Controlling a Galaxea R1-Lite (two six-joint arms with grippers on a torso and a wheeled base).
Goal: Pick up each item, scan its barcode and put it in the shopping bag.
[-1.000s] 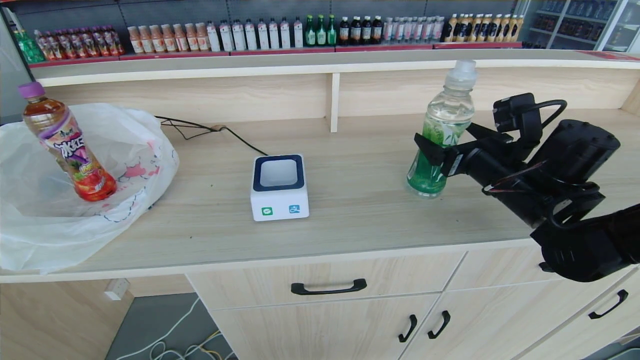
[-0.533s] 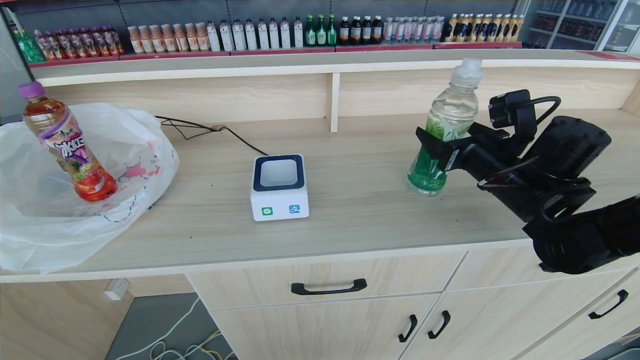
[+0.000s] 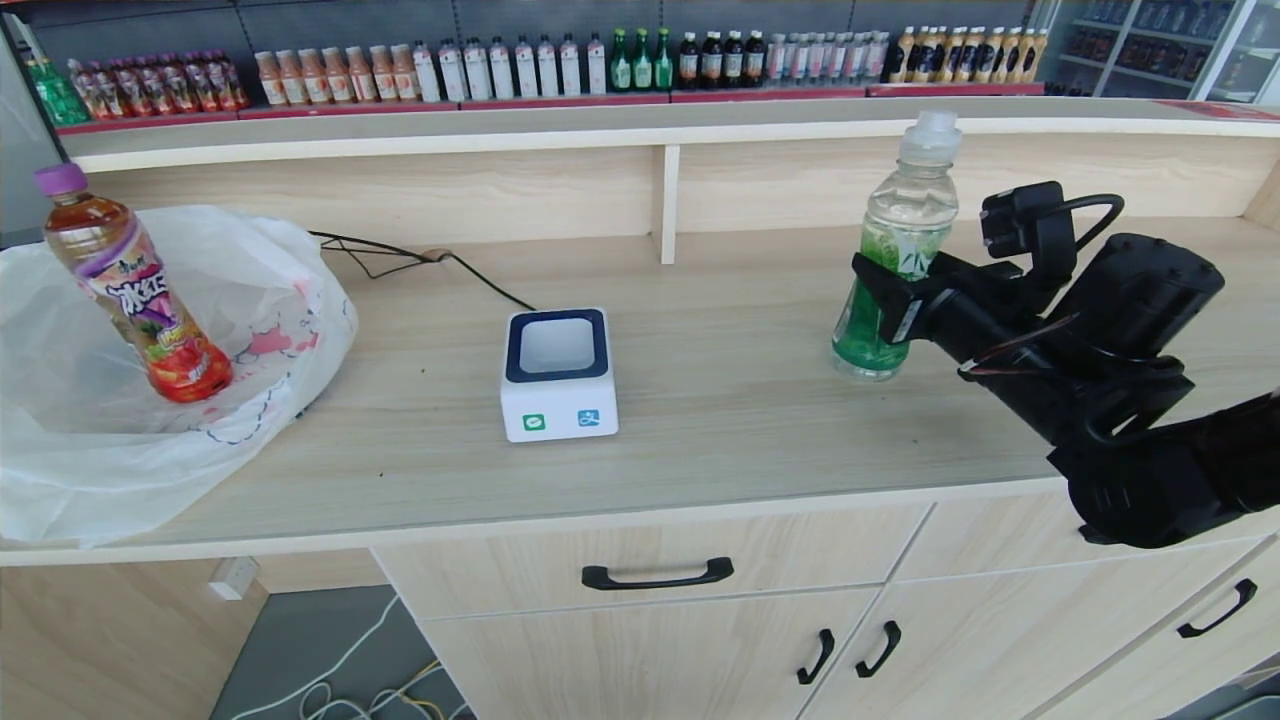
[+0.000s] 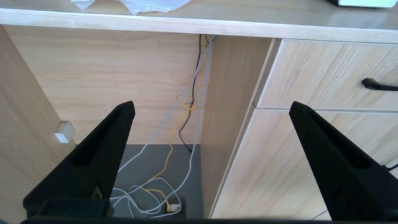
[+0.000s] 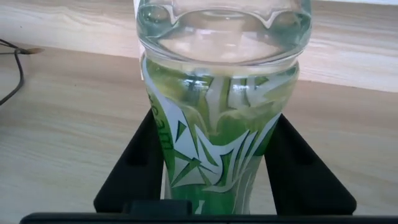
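Left hand (image 4: 211,107): above the level of the surface, facing the cabinet front; its two fingers stand wide apart and hold nothing.
Cabinet front (image 3: 650,610): pale wood drawers and doors with black handles, directly under the surface; loose wires (image 4: 163,182) lie on the floor in the open bay beside it.
Surface (image 3: 720,400): long pale wood top carrying all the task's things.
Right hand (image 3: 893,290): over the right part of the surface, clamped on the green bottle at label height – one finger on each side (image 5: 134,165).
Green bottle (image 3: 897,245): clear, with green drink and a pale cap, held near upright with its top leaning slightly to the right. Whether its base touches the surface cannot be told. It is well apart from both the scanner and the bag.
Scanner (image 3: 558,372): white box with a dark blue frame around an upward-facing window, at the middle of the surface.
Shopping bag (image 3: 60,440): white plastic, slumped open at the left end of the surface.
Tea bottle (image 3: 135,290): purple cap, red-orange label – base down in the bag, leaning to the left.
Cable (image 3: 420,258): black, running from behind the scanner toward the back left.
Far shelf (image 3: 640,60): rows of drink bottles behind the raised back ledge.
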